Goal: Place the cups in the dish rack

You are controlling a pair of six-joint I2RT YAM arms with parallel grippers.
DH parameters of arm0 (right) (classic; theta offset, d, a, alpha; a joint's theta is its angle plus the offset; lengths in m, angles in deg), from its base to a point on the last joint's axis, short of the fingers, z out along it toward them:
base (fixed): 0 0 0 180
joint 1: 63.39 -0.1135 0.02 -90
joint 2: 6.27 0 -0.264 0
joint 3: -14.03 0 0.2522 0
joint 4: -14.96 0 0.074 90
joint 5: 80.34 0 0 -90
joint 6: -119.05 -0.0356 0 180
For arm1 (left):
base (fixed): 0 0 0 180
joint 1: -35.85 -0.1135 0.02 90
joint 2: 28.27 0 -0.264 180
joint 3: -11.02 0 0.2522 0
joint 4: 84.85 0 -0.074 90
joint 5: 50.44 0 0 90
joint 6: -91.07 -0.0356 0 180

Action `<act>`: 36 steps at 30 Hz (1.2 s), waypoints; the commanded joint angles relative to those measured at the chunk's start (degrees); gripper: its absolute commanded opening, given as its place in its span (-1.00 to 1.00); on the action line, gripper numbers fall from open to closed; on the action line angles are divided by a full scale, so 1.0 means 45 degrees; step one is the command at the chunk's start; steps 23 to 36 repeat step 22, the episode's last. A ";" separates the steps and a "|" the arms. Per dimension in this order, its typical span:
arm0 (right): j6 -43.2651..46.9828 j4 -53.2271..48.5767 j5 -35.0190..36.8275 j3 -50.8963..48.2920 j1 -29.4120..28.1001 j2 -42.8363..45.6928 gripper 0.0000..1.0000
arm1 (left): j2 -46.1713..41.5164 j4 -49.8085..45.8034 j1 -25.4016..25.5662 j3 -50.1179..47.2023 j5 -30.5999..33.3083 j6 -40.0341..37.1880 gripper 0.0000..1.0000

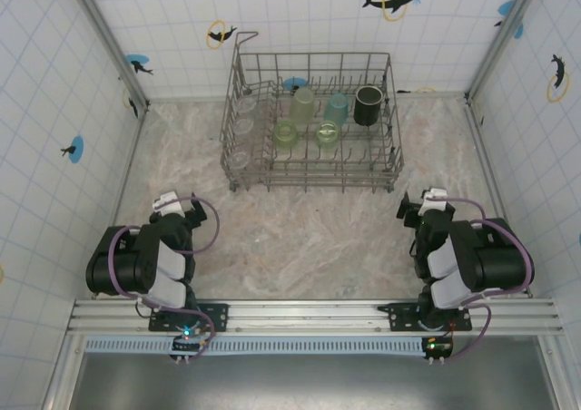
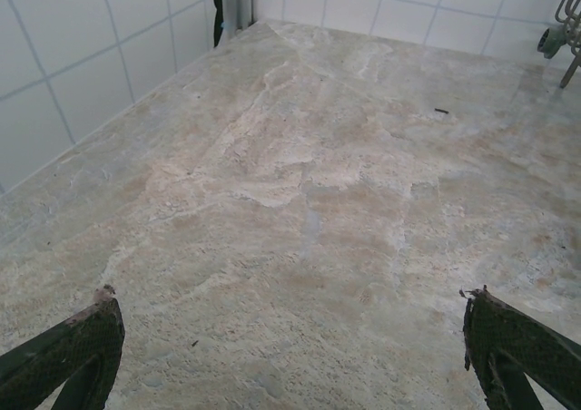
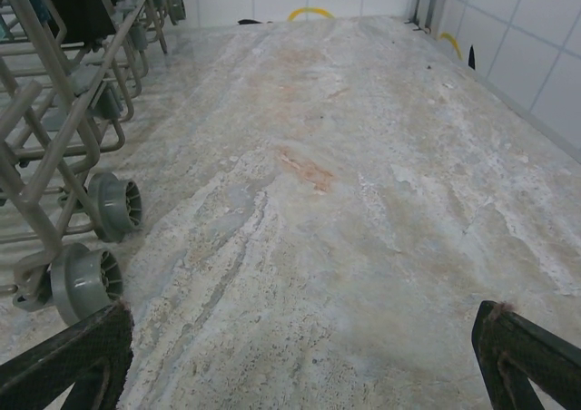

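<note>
Cups (image 1: 303, 104), green, teal, clear, black, all sit in the grey wire dish rack (image 1: 318, 55); left hand (image 2: 290, 294) and right hand (image 3: 306, 307), both apart, need only rest.

Cups (image 1: 303, 104) in the dish rack (image 1: 318, 55) — perhaps clear glasses (image 1: 243, 127) at left

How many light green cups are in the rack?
3. One light green cup is in the far row of the rack, left of the teal cup; two more sit side by side in the nearer row. Others may be hidden.
</note>
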 commanded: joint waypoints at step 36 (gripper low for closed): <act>-0.0198 -0.0289 -0.0664 -0.0149 0.0357 0.0075 0.98 | -0.0038 0.0063 0.0047 -0.0276 -0.0168 -0.0353 0.95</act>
